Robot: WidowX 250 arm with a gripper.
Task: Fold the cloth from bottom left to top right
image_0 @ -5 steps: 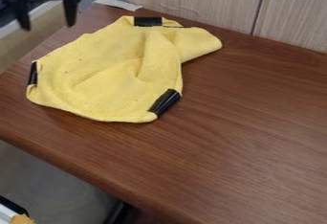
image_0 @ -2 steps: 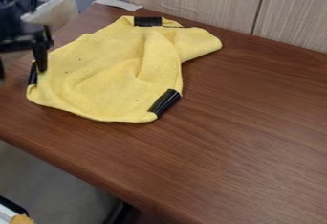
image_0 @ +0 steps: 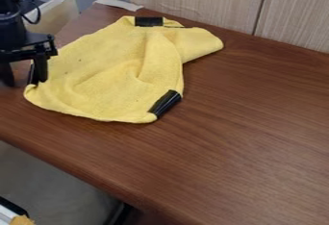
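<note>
So, claw is open, fingers apart, at the yellow cloth's nearest corner. Black strip on that corner sits between them, likely a grip point for the fold. Rest of cloth lies rumpled on the bench, spreading away from the claw.

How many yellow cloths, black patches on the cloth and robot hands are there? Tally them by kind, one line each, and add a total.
Yellow cloth: 1
Black patches at the cloth's edges: 3, the left one partly covered
Robot hand: 1
Total: 5
</note>
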